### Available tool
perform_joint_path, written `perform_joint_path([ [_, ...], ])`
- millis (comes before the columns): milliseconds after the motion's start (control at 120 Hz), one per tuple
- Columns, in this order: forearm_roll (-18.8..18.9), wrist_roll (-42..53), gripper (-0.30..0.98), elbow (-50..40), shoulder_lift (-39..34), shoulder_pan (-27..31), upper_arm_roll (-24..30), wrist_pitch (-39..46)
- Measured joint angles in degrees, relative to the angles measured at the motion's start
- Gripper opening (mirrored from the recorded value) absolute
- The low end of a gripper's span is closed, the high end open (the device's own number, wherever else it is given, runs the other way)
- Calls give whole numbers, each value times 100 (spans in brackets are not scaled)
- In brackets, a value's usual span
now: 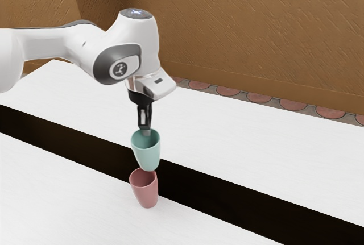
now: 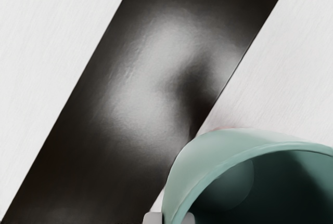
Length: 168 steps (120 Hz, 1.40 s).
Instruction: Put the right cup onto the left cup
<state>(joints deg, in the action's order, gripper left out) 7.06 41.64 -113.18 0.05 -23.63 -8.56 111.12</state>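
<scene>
Teal cup point(image 1: 147, 152) in its grasp, a black gripper point(image 1: 147, 132) hangs above the pink cup point(image 1: 146, 190), its two fingers pinching one side of the teal rim, one fingertip point(image 2: 188, 219) inside the wall and the other outside. The teal cup, evidently the one to be moved, is aloft over the pink cup, its base close to the pink mouth in the exterior view; whether the two touch or line up cannot be told.

The danger now would be a lowering off center: the teal base could catch the pink rim and tip the pink cup. Held by one side alone, the teal cup might also swivel on contact and settle crooked, and an early release could send it tumbling.

The pink cup stands on a white surface point(image 1: 62, 191), just beside a dark strip point(image 1: 239, 199) where a knocked cup could end up. Across the strip from the pink cup lies another white surface point(image 1: 256, 137), with a brown wall point(image 1: 244, 29) beyond. The pink rim itself is the chief obstacle, set directly in the path of a misaligned descent.
</scene>
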Motion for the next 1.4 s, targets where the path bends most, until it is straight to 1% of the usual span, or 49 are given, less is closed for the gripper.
perform_joint_path([
  [383,49,-324,-10,-383,-201,135,-20,58],
  [592,42,-466,-10,-399,-207,268,-10,43],
  [1058,0,-729,-10,-469,2,-100,-13,53],
  [1400,2,-831,-10,-488,78,-212,-4,92],
])
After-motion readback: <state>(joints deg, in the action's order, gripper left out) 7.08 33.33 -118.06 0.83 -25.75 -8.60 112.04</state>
